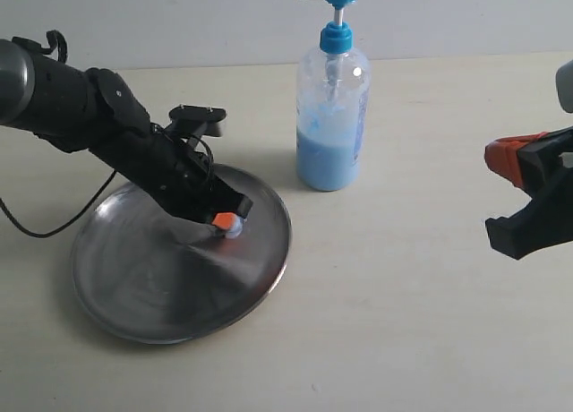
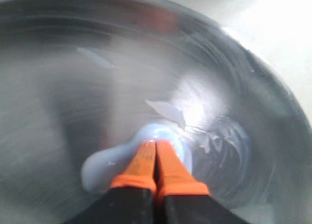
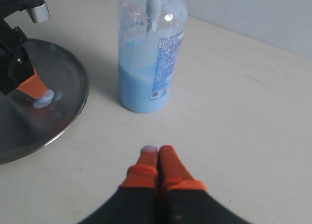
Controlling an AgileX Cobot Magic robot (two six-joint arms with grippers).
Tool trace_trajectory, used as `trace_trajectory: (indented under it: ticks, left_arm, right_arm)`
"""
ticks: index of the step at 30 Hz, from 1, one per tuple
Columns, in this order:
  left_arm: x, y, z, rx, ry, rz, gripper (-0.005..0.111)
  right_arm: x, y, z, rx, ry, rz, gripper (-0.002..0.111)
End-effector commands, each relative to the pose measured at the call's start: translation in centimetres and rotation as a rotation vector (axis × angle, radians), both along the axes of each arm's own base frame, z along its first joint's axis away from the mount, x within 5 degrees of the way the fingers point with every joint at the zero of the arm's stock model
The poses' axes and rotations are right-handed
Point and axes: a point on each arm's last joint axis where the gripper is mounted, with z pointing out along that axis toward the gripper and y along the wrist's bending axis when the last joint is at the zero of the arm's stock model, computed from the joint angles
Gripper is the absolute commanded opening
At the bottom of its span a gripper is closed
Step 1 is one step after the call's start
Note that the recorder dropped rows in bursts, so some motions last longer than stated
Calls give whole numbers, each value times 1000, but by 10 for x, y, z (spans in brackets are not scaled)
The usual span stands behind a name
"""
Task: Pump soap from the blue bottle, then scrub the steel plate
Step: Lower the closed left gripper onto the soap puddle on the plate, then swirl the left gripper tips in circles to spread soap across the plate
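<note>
Left arm slopes down, left gripper [image 2: 156, 148] closed, tips in soap [image 2: 97, 170] on steel plate [image 1: 134, 287]; right gripper [image 3: 158, 153] closed over open surface [image 1: 430, 322], apart from blue bottle [image 1: 331, 116].

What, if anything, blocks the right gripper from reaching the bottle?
Probably nothing, so likely yes. Only bare table lies between the shut right gripper and the bottle. The left gripper is down on the plate, off to the bottle's side.

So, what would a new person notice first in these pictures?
Probably the tall blue bottle, standing upright on the table just beside the steel plate. Next, the left tool, shut, with its orange tips in a pale blob of soap on the plate.
</note>
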Motion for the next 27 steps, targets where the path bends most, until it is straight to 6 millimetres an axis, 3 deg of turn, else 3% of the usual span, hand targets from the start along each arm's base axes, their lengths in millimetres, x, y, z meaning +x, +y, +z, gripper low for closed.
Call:
trace_trajectory:
  ticks: [1,7,22,27]
  left_arm:
    - [-2,-5,-11,-47,51,7,0]
    - [0,-4,-23,-36,72,13,0]
    - [18,28,-10,-41,94,155,0]
    - [19,25,-1,-48,124,91,0]
  right_arm:
    - [-1,0,2,25,-13,-3,0]
    - [-1,0,2,38,-10,-10,0]
    - [-1,0,2,38,-10,-10,0]
    - [-1,0,2,38,-10,-10,0]
